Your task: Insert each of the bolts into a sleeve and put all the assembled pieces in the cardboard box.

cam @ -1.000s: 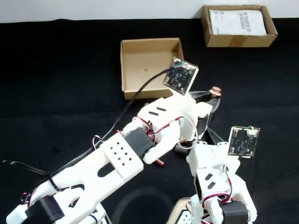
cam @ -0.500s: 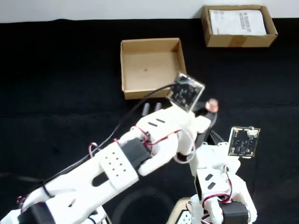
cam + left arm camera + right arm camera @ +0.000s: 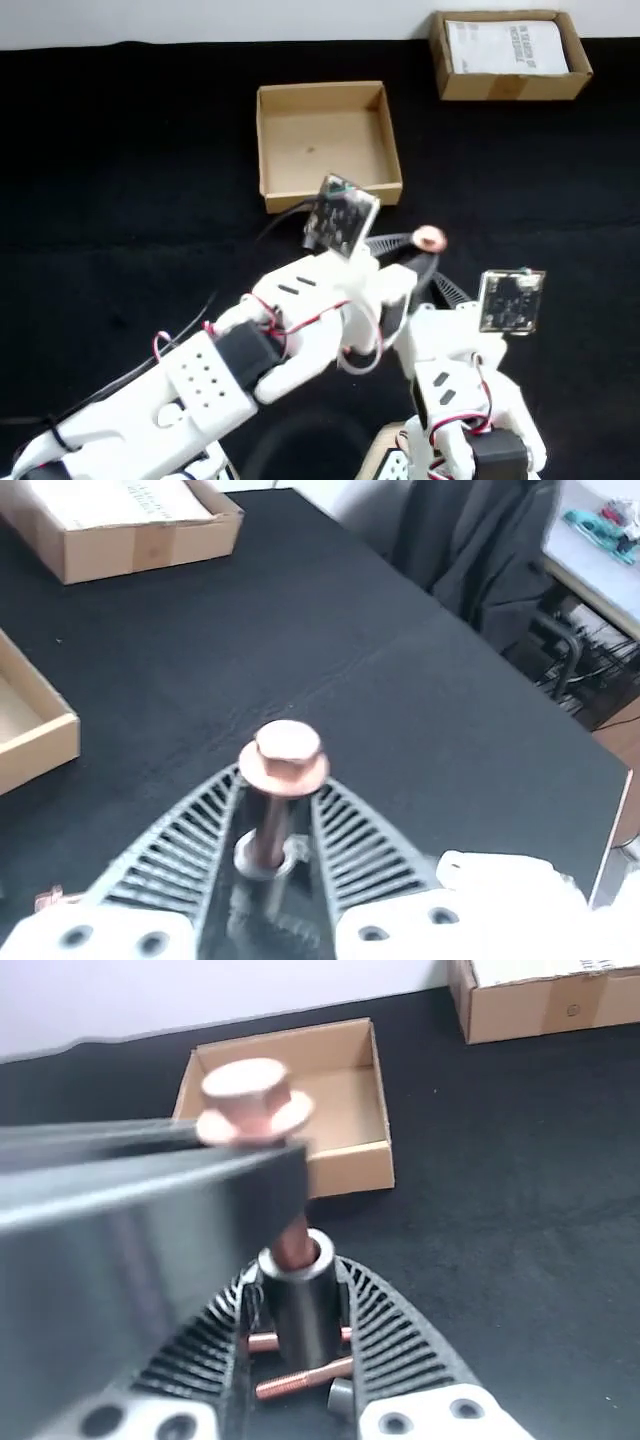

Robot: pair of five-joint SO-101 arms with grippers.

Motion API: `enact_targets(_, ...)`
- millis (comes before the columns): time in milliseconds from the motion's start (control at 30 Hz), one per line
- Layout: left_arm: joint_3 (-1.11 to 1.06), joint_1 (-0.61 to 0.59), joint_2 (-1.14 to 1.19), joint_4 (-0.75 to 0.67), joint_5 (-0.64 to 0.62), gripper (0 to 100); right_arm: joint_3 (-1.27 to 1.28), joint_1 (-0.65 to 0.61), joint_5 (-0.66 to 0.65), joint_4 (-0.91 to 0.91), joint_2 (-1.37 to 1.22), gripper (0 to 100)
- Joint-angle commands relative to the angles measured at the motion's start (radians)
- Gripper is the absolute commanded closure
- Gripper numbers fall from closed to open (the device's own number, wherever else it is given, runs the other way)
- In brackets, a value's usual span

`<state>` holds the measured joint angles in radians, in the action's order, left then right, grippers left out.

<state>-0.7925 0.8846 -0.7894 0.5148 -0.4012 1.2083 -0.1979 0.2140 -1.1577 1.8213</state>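
My left gripper (image 3: 280,785) is opening around a copper bolt (image 3: 286,756) that stands upright, head up. In the right wrist view the bolt (image 3: 250,1102) has its shank reaching down into the top of a dark sleeve (image 3: 300,1300). My right gripper (image 3: 300,1270) is shut on that sleeve. In the high view both grippers meet in front of the open cardboard box (image 3: 325,140), with the bolt head (image 3: 430,238) above them. The left gripper (image 3: 418,250) lies just over the right gripper (image 3: 432,292). The sleeve's rim (image 3: 262,860) rings the shank.
Two loose bolts (image 3: 300,1376) and a spare sleeve (image 3: 340,1396) lie on the black table under my right gripper. A second box holding a paper (image 3: 510,50) stands at the back right. The table's edge (image 3: 610,810), with a chair beyond it, is near.
My left arm has swung the bolt from near the box's front corner toward the right gripper. The bolt now stands over the held sleeve.
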Motion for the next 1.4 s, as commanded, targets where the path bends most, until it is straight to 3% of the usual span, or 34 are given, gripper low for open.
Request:
enact_targets(0, 0.002, 0.051, -0.064, 0.091, 0.003, 74, -0.007, -0.001, 0.005, 0.022, -0.001, 99.1)
enact_targets(100, 0.002, 0.071, -0.096, 0.186, 0.003, 66, -0.007, -0.001, 0.005, 0.022, -0.001, 99.1)
enact_targets(267, 0.004, 0.067, -0.186, 0.334, 0.037, 67, -0.007, -0.001, 0.005, 0.022, -0.001, 99.1)
enact_targets(500, 0.002, 0.008, -0.542, 0.471, 0.23, 85, -0.081, 0.065, 0.009, 0.027, -0.018, 99.1)
enact_targets(633, -0.005, -0.14, -0.704, 0.483, 0.358, 100, -0.255, 0.068, 0.012, 0.022, -0.186, 99.1)
enact_targets(1000, -0.11, -0.708, -0.806, 0.477, 0.397, 99, -0.848, -0.004, 0.08, 0.021, -0.839, 99.1)
enact_targets(1167, -0.309, -0.987, -0.866, 0.39, 0.394, 99, -1.056, -0.108, -0.157, -0.074, -1.109, 99.1)
enact_targets(1367, -0.618, -1.158, -0.958, 0.163, 0.367, 99, -1.362, -0.154, -0.232, -0.211, -1.414, 98.7)
